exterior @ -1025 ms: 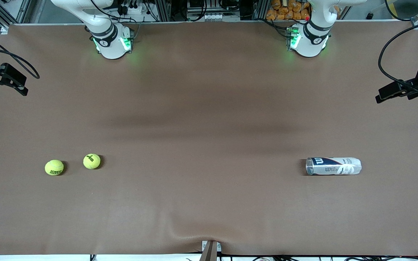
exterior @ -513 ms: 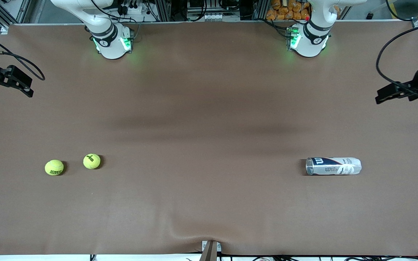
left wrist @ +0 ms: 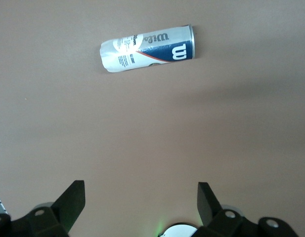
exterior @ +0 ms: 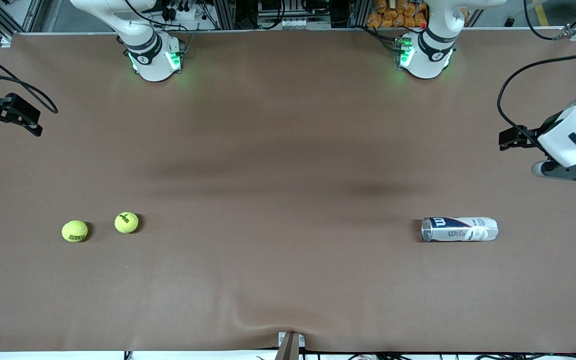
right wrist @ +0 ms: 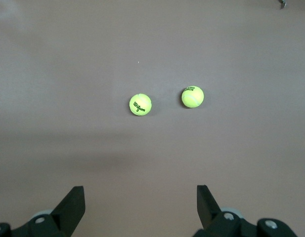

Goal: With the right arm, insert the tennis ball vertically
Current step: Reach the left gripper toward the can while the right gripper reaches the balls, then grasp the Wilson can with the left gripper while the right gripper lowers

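Lying apart on brown table (exterior: 288, 150): balls (exterior: 126, 222), can (exterior: 459, 229).

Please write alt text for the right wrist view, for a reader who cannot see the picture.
Two yellow-green felt tennis balls lie side by side, apart, on a brown table cover. The open right gripper hangs above the cover, its two black fingers spread wide and holding nothing.

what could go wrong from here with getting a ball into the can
The can lies on its side at the left arm's end of the table; unless stood up, no vertical insertion. The two tennis balls sit close together, so the open right gripper may nudge one away; either could roll.
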Available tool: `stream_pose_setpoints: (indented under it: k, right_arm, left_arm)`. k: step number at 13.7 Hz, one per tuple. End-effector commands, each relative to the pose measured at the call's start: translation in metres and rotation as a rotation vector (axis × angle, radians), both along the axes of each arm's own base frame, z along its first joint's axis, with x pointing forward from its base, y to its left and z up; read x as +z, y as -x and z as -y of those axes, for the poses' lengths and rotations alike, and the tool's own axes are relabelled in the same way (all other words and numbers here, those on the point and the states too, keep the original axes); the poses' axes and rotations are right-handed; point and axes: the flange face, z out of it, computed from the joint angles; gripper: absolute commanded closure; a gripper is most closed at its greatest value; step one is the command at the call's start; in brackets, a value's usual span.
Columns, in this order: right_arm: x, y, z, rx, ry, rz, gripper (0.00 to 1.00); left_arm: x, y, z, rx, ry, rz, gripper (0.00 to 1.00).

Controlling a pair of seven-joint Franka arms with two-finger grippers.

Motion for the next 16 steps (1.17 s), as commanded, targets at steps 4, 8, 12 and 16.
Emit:
stream_pose_setpoints:
  k: [4,8,12,16]
  right_arm:
    - [0.002,-0.003,-0.004,-0.011,0.014,-0.008,0.00]
    - [-0.019,-0.006,-0.007,0.002,0.022,-0.011,0.00]
    - [-0.083,-0.019,-0.004,0.008,0.020,0.028,0.00]
    - [-0.186,-0.035,-0.009,0.037,0.011,0.048,0.00]
  left_arm:
    - [-0.076,-0.031,-0.001,-0.251,-0.051,-0.126,0.00]
    - [-0.145,-0.057,-0.003,-0.476,-0.067,-0.185,0.00]
    - [-0.207,-0.075,0.014,-0.683,-0.116,-0.224,0.00]
    - [-0.276,-0.081,0.045,-0.857,-0.257,-0.318,0.00]
